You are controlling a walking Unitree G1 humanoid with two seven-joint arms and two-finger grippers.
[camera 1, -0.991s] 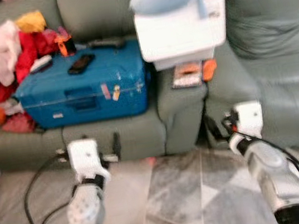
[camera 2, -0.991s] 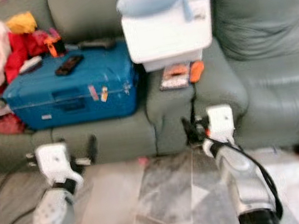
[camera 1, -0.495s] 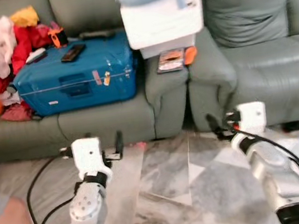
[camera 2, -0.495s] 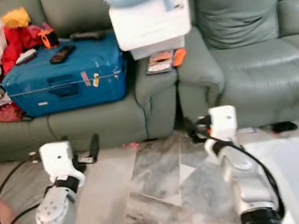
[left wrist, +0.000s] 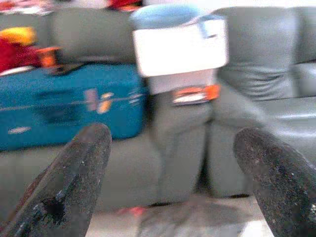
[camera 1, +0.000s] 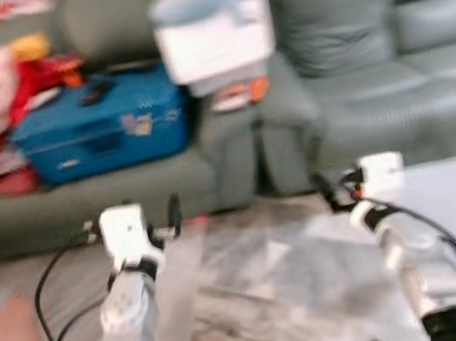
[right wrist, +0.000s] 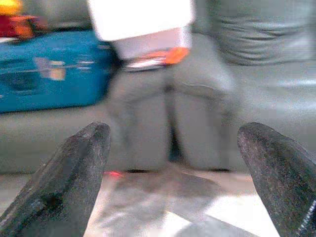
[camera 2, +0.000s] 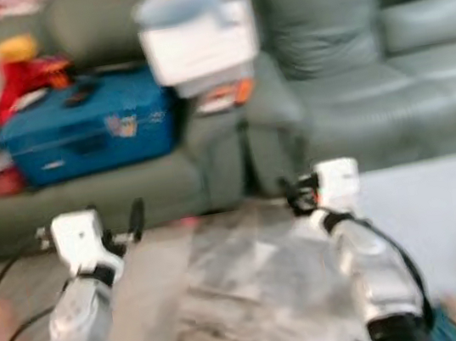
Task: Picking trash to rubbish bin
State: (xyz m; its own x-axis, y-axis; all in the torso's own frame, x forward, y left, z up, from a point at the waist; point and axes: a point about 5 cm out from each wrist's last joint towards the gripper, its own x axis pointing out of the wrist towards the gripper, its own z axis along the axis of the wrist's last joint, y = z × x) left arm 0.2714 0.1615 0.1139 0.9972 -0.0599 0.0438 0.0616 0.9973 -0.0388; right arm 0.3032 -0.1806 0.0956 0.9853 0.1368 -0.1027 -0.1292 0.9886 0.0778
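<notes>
Holding status: you have nothing gripped; both arms are raised over the floor in front of the sofa.
Left gripper (left wrist: 168, 182): its 2 fingers stand wide apart, nothing between them.
Right gripper (right wrist: 173, 177): fingers likewise spread wide, empty.
Floor (camera 1: 256, 303): grey marbled tile; a small pink-red scrap (right wrist: 114, 174) lies at the sofa's foot, possibly trash, too blurred for you to confirm.
Sofa (camera 1: 356, 108): grey-green, beyond the grippers, apart from both.
Blue suitcase (camera 1: 101, 125): on the left seat, with a heap of red and pink clothes (camera 1: 0, 80) beside it.
White box (camera 1: 213, 40): stacked on the armrest, an orange item (camera 1: 238, 94) under its edge.
Rubbish bin: not identified.
Progress: judged at the start; no pick made, nothing binned.
Change from earlier frames: the head views have swung right and are more blurred, the suitcase sits further left in frame; that is camera motion.
</notes>
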